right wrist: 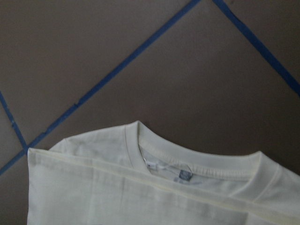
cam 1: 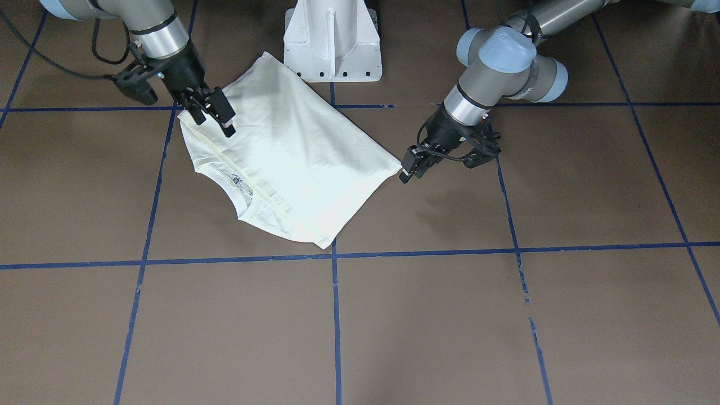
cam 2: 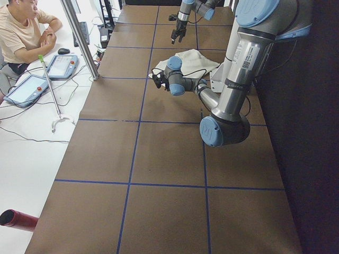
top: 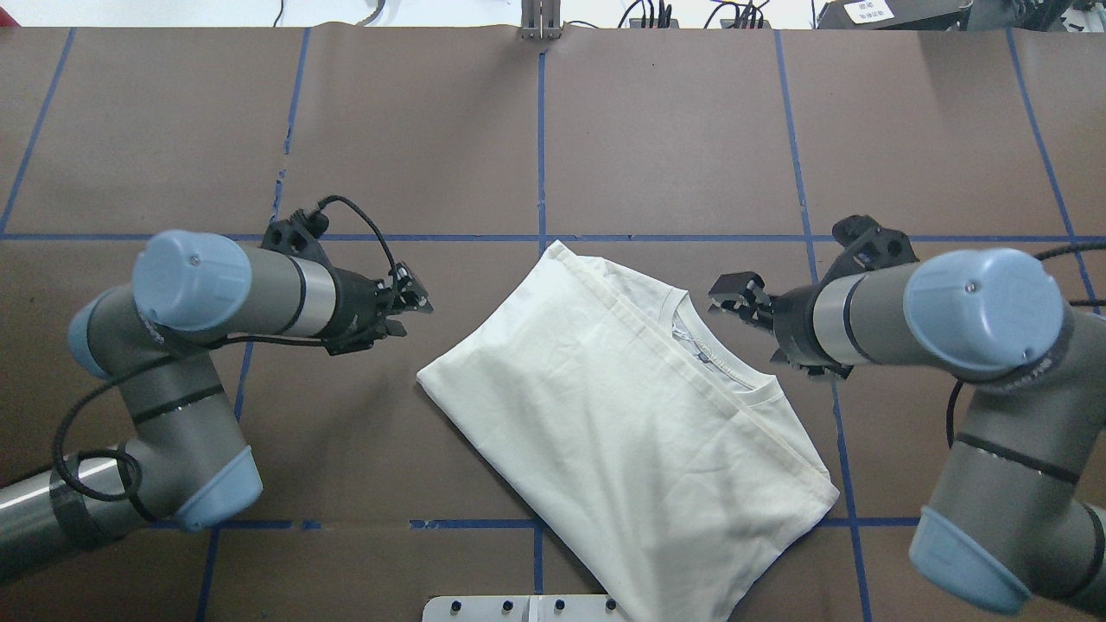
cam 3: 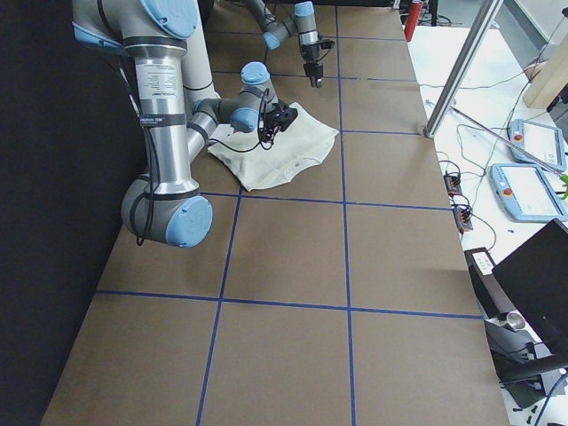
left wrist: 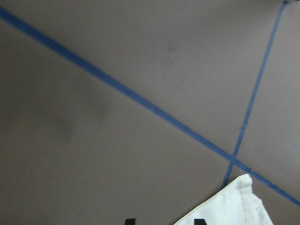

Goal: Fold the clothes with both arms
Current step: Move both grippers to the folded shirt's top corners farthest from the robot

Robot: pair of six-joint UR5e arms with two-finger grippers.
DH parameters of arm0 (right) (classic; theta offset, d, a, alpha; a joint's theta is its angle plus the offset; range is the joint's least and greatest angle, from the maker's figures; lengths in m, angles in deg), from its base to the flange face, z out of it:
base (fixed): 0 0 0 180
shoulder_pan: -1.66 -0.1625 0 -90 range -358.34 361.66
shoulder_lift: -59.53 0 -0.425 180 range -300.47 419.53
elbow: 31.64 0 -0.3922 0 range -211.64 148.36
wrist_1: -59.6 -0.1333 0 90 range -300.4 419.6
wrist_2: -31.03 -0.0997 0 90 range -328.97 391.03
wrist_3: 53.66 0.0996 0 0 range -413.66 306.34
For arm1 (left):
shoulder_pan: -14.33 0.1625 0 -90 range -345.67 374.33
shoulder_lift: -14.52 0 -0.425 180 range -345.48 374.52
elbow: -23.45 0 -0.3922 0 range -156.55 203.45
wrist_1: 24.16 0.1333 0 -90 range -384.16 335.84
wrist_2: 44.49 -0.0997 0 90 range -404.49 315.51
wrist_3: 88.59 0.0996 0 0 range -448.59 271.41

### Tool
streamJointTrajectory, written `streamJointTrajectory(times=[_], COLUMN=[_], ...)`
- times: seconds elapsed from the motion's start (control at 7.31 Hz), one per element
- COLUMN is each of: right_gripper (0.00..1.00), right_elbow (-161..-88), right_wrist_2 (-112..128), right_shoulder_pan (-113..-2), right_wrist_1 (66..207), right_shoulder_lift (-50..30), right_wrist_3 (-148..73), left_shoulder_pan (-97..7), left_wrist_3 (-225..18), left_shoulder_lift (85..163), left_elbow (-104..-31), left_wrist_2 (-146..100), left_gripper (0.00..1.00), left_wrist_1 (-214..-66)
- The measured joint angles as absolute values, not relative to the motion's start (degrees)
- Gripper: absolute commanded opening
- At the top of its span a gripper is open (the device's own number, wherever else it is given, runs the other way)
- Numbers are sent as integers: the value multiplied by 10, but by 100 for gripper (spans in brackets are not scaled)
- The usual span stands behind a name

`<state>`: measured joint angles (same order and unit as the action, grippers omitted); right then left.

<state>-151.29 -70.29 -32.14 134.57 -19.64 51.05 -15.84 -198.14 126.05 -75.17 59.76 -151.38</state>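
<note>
- Shirt (top: 622,415), cream, folded, slantwise on brown table (top: 173,130).
- Left gripper (cam 1: 409,167) just beside one corner, jaws spread, empty.
- Right gripper (cam 1: 215,120) over opposite edge, jaws spread, empty.

Surface (cam 1: 450,326): brown covering, blue tape (cam 1: 336,315) grid.
Side desk (cam 2: 32,137): white, two tablets (cam 2: 62,66), seated person (cam 2: 24,32).

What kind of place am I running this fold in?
Likely a robotics lab: a brown table gridded with blue tape, teach pendants on a side desk, and a seated person alongside.
</note>
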Motion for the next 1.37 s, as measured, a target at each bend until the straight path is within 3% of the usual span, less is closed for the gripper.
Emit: streamJointTrajectory(times=[0.55,0.82,1.09,1.37], right_gripper=[100,100,100,100], right_elbow=[-1458,-1449,-1442,-1438], right_wrist_2=[-755,-756,-758,-759], right_shoulder_pan=[-385,-385,-385,-385], right_wrist_1=[1347,1347,1346,1346], right_shoulder_lift=[-162,-157,-154,-148], right_wrist_3=[436,435,435,436], left_shoulder_pan=[-100,-100,-99,-101], left_wrist_3=[-2012,-2012,-2012,-2009], left_shoulder_lift=[1274,1279,1277,1275], left_elbow=[-754,-752,-751,-751], left_wrist_2=[561,560,559,557], left_gripper=[46,30,0,0], left_wrist_1=[-1450,-1431,-1428,-1427])
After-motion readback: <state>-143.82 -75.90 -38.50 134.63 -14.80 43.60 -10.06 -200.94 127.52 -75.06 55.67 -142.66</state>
